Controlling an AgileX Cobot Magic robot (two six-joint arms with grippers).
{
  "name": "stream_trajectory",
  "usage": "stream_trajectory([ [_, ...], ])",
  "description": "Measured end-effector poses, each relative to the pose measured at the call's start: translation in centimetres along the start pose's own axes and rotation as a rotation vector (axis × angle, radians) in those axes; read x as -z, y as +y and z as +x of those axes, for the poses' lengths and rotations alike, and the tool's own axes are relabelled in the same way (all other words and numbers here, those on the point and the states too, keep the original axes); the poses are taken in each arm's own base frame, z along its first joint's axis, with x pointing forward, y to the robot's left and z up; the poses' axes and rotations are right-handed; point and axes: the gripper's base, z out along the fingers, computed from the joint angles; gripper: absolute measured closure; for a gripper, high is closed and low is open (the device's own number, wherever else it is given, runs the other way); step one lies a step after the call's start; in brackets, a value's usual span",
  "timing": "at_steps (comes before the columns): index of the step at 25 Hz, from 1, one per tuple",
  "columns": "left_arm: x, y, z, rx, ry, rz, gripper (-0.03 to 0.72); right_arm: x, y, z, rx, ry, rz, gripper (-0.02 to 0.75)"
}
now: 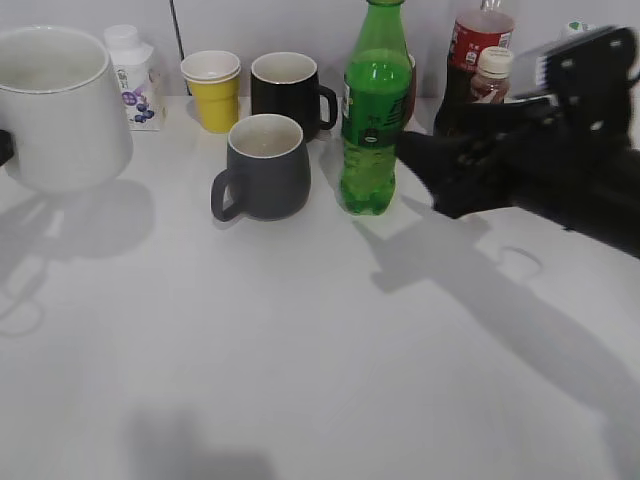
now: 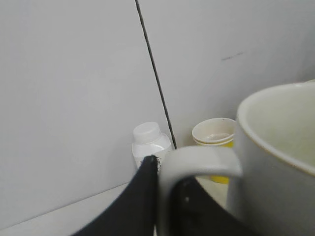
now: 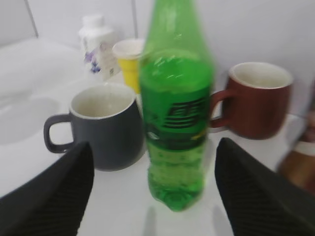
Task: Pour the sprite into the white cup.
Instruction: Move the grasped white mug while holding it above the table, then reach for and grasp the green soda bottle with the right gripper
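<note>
Sprite bottle point(image 1: 374, 110) stands upright on the white table point(image 1: 320, 360), just right of centre, green liquid filling it to about shoulder height; whether it is capped I cannot tell. At its 9 o'clock, close but not touching, sits a dark grey mug point(image 1: 262, 166) with its handle turned left, and nothing shows inside it. At the bottle's 11 o'clock stands a black mug point(image 1: 290, 92), handle toward the bottle; its pale inside looks bare too. Left of that is a small yellow cup point(image 1: 213, 89) with a white rim, and further left a small white bottle point(image 1: 133, 76) with a purple-printed label. Behind the sprite at 1 o'clock are a dark cola bottle with a red label point(image 1: 478, 50) and a brown bottle with a pale cap point(image 1: 491, 78), partly hidden by the arm.

The right gripper point(image 3: 152, 189) is at the sprite's 3 o'clock in the exterior view, its black fingers point(image 3: 54, 196) spread wide, still short of the bottle.

The white cup point(image 1: 58, 105) is at far left, well apart from the sprite, and looks bare inside. The left gripper point(image 2: 165, 196) is pinched on its handle, one dark finger on each side of the loop.
</note>
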Motion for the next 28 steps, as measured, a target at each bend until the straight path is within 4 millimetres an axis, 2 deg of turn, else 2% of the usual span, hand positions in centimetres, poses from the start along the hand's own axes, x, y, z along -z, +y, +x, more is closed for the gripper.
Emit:
stream_trajectory([
  [5,0.0,0.0,0.0,-0.001,0.001,0.001,0.645,-3.8,-0.5,1.3,-0.013,0.029,0.029,0.138],
  [10,0.0,0.0,0.0,-0.001,0.001,0.002,0.646,-6.9,-1.3,1.3,-0.064,0.015,0.041,0.13],
  [18,0.0,-0.3,0.2,-0.011,0.026,0.019,0.646,-11.3,-1.8,2.6,-0.108,0.05,-0.009,0.143],
  [20,-0.1,-1.0,0.5,-0.03,0.06,0.061,0.646,-11.9,-2.0,2.5,-0.105,0.059,-0.002,0.202],
  [22,-0.1,-2.1,0.6,-0.051,0.091,0.118,0.646,-12.1,-2.0,2.5,-0.098,0.065,-0.006,0.328],
  [28,0.1,-6.3,0.3,-0.084,0.119,0.304,0.646,-11.2,-1.2,1.4,0.041,0.116,-0.082,0.342],
])
